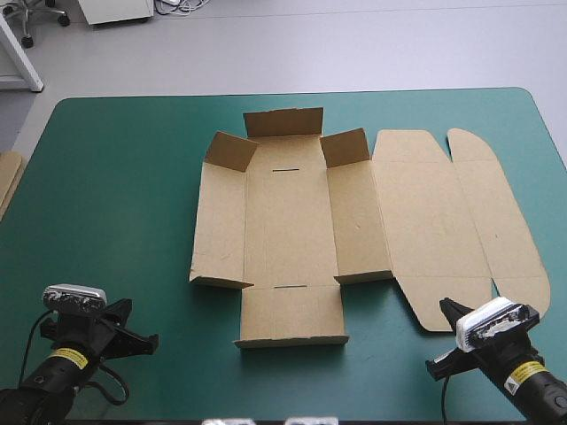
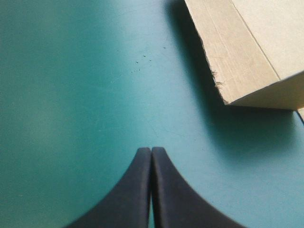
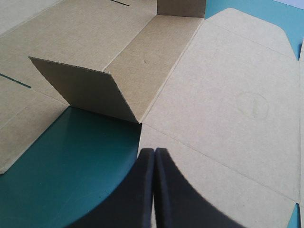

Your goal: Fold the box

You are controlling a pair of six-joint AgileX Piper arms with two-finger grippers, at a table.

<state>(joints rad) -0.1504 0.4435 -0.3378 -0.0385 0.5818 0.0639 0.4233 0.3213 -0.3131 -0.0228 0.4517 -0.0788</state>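
Note:
The brown box [image 1: 292,221] lies as a cut sheet at the table's middle. Its small corner flaps stand partly raised and its lid panel [image 1: 443,221] lies flat to the right. My left gripper [image 1: 151,340] is shut and empty at the near left, resting low over the teal-green cover. The box's near left corner [image 2: 247,52] lies ahead of it and to the right. My right gripper [image 1: 446,307] is also shut and empty, its tips [image 3: 155,152] over the near edge of the lid panel [image 3: 228,104]. A raised flap [image 3: 85,88] stands just ahead of it to the left.
An edge of more brown board [image 1: 7,177] shows at the table's left edge. The teal-green cover [image 1: 115,195] lies bare to the left of the box and along the near edge between the two grippers.

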